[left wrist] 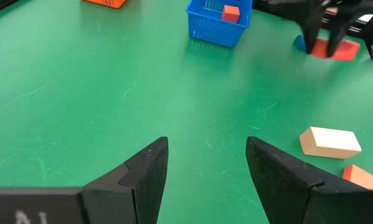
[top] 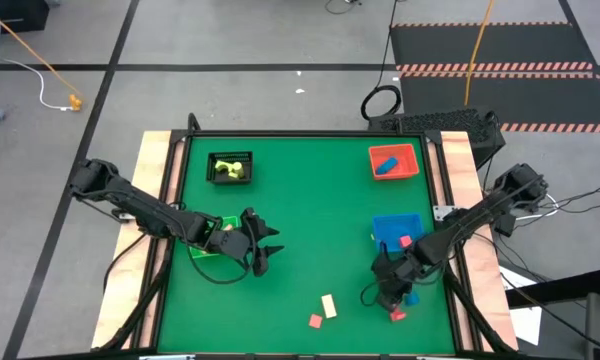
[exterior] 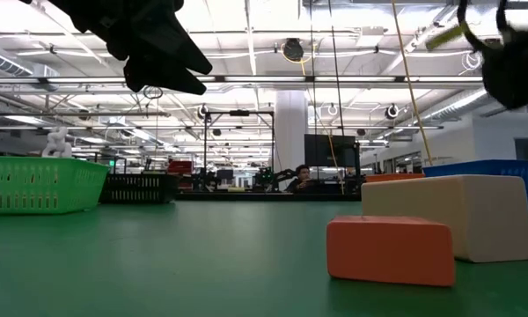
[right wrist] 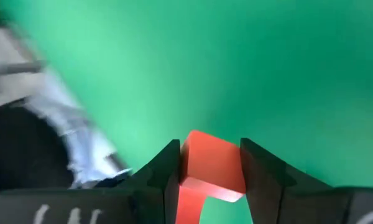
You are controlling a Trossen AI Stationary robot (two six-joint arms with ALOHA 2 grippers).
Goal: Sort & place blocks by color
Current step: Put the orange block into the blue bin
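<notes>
My right gripper (top: 392, 300) is near the table's front right, shut on a red block (right wrist: 210, 168). A blue block (top: 412, 298) lies on the table beside it. My left gripper (left wrist: 206, 168) hovers open over the green table near the green bin (top: 208, 245), with nothing between its fingers. A cream block (top: 328, 305) and a small orange-red block (top: 315, 321) lie flat on the table near the front edge. The blue bin (top: 385, 225) holds a red block (top: 405, 241), and the red bin (top: 410, 152) holds a blue block (top: 385, 166). My right gripper pinches the red block by two opposite sides (right wrist: 193, 163) between its two fingers. The fingers slant down from the table's right side. The block's end sticks out ahead of the fingertips. I cannot tell whether it is clear of the table.
The black bin (top: 230, 168) at the far left holds yellow-green blocks. Open green table lies between the two arms. In the low view the cream block (exterior: 449, 216) and the orange-red block (exterior: 392, 251) stand close to the camera.
</notes>
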